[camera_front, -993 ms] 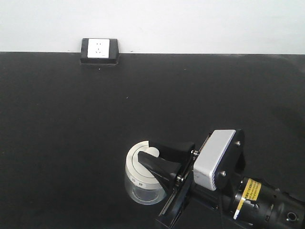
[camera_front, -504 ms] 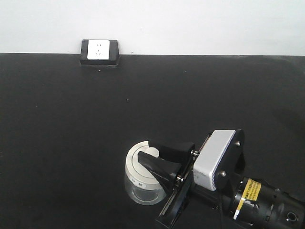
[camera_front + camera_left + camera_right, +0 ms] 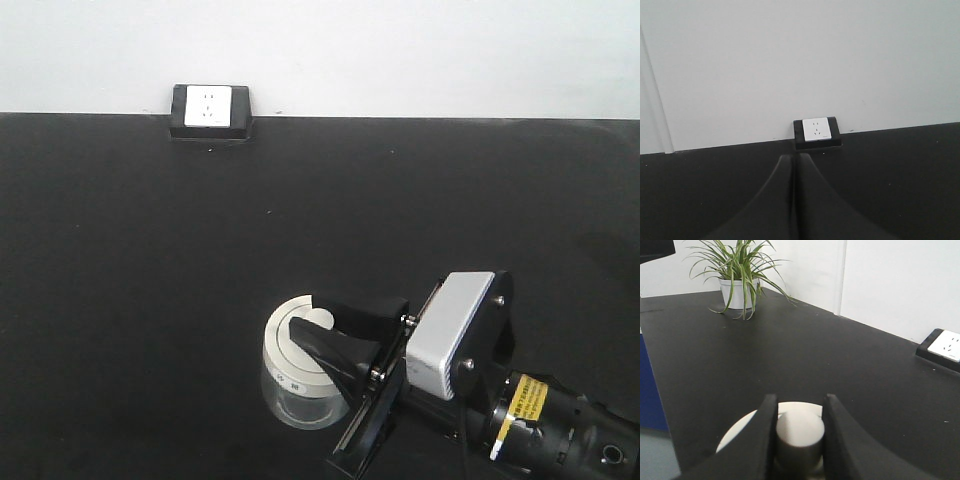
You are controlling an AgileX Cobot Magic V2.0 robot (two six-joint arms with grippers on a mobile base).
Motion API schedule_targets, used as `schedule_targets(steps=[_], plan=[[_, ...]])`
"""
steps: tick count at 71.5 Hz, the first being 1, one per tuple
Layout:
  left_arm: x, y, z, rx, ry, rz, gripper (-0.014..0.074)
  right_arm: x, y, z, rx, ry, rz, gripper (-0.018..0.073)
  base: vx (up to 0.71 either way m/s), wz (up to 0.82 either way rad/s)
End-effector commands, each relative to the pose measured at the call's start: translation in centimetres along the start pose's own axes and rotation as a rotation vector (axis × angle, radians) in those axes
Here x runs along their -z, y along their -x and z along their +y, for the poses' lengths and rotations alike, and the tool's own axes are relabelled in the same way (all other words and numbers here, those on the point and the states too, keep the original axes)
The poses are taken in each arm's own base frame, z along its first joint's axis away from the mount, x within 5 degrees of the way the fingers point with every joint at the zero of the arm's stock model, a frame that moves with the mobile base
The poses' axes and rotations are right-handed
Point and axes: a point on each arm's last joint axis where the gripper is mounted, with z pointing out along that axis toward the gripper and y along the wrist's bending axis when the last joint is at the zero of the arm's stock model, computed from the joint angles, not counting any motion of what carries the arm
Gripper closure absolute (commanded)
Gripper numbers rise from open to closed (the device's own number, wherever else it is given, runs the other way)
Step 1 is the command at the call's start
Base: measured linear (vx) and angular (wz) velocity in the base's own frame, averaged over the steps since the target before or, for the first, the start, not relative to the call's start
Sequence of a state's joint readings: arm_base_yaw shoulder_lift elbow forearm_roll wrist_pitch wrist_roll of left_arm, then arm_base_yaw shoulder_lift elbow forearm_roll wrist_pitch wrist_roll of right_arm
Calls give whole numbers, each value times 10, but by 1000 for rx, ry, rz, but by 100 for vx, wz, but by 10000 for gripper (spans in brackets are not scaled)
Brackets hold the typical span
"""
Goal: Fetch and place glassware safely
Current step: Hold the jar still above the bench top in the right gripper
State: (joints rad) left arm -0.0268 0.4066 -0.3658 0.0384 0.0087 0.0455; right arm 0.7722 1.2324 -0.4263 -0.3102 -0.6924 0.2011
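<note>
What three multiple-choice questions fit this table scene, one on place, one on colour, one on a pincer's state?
1. Where is the wall socket box? A) at the far edge of the table, by the wall B) on the floor C) mid-table
2. What colour is the lid of the glass jar? A) red B) off-white C) green
3. What is the right pincer doing? A) hanging open B) closed on the lid's knob C) gripping the socket
Answers: 1 A, it sits where table meets wall; 2 B, the front view shows it pale; 3 B, both fingers press the knob.
</note>
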Motion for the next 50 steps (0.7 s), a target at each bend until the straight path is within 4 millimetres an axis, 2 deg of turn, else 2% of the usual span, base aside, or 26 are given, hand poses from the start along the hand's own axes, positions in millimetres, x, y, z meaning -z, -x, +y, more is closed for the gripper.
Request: schedule_targets(steps=[1,50], plan=[[0,14,1,12,5,-89,603,1,25,1,7,11,-164,562,0,0],[0,14,1,12,5,-89,603,1,25,1,7,11,-164,562,0,0]])
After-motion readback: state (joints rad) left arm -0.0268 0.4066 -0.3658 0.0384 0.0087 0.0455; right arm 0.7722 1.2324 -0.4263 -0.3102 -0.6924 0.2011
